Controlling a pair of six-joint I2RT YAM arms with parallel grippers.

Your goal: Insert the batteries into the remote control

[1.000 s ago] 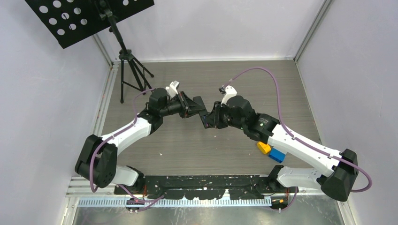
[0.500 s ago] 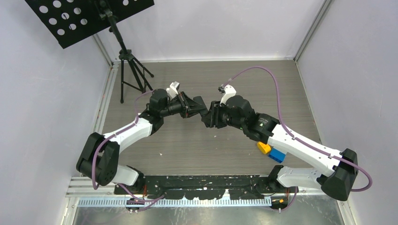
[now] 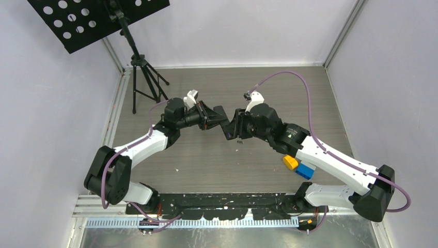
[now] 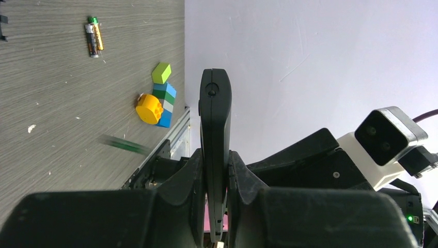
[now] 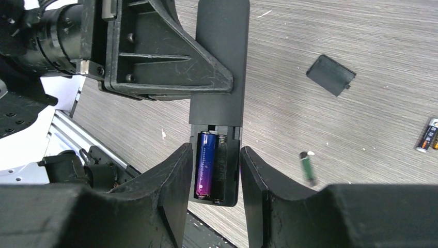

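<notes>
Clamping the remote (image 4: pixel 215 119) are the left fingers (image 4: pixel 188 178). The right fingers (image 5: pixel 173 181) stand apart astride its bay (image 5: pixel 223 170) (purple cell (image 5: pixel 205 165) inside); a green cell (image 5: pixel 307 168) shows blurred nearby.

Grey wood-grain table (image 3: pixel 206 160). On it: two batteries (image 4: pixel 93 39) side by side, black cover (image 5: pixel 330 75), toy blocks (image 4: pixel 164 101), tripod stand (image 3: pixel 138 60).
</notes>
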